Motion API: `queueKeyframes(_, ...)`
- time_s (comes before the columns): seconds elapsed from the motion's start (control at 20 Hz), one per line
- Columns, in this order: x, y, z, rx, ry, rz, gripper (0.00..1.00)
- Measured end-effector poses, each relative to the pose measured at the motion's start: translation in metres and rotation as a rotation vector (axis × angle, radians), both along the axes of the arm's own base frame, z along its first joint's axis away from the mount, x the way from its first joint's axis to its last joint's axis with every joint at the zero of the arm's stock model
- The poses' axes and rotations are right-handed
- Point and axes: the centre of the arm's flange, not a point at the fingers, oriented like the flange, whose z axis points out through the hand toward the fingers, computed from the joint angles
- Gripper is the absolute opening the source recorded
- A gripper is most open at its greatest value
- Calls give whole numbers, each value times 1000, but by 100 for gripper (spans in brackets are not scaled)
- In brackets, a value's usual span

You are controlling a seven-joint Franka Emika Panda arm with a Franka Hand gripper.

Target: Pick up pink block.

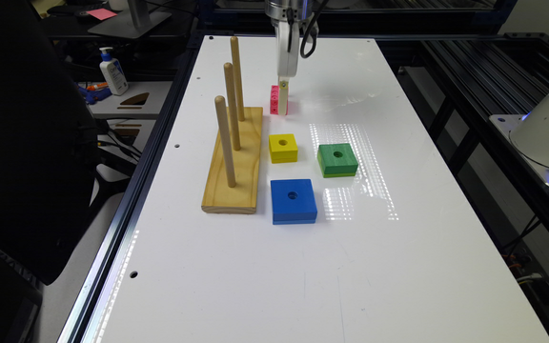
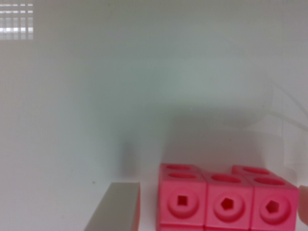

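The pink block (image 1: 274, 99) is seen upper centre of the exterior frame on the white counter (image 1: 398, 267), straddled by the open claw (image 1: 282, 101), judged light, rigid, slick plastic, best pinched across flat opposite faces.

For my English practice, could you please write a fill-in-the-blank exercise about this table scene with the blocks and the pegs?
1. The gripper is lowered at the ____ block.
2. The wooden base holds ____ upright pegs.
3. The block with a centre hole nearest the pink block is ____.
4. The blue block and the green block each have a round ____ in the middle.

Missing words: pink; three; yellow; hole
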Motion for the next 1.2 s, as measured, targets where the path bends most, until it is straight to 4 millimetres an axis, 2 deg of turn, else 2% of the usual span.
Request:
queueKeyframes(0.35, 8, 13, 3, 8, -11, 4, 100)
queueKeyframes(0.55, 8, 14, 3, 8, -12, 5, 100)
queueKeyframes(0.85, 9, 14, -11, 12, -8, 4, 100)
queueKeyframes(0.9, 9, 14, -11, 11, -8, 3, 0)
queueKeyframes(1.2, 9, 14, -11, 11, -8, 3, 0)
